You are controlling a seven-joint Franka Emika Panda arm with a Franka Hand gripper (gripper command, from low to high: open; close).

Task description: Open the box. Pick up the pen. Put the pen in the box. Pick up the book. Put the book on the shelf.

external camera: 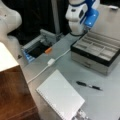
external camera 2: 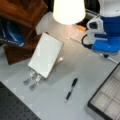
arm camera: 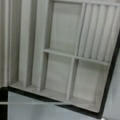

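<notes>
One slim, light, likely slippery pen [external camera: 89,86] lies on the grey table [external camera: 62,65] between the open box [external camera: 96,51] and the book [external camera: 60,96], best pinched mid-barrel, while the gripper stays unseen, its jaws impossible to judge.

Box open, pen and book loose on counter, shelf at the side.

Box [external camera: 96,53] sits at a front view's right, lid up, grey compartmented lining exposed, silver sides, black rim; compartments look empty in wrist view [arm camera: 65,60]; its corner also shows in a front view [external camera 2: 106,101]. Pen [external camera: 89,85], slim, black with silvery sections, lies flat on counter [external camera: 110,100] just in front of box, apart from it; also seen [external camera 2: 71,89]. Book [external camera: 60,96], white, spiral edge, closed, lies flat beside pen, not touching; in a front view [external camera 2: 45,54] it's near shelf [external camera 2: 22,15]. Shelf [external camera: 15,92] is dark red-brown wood, pale top.
</notes>
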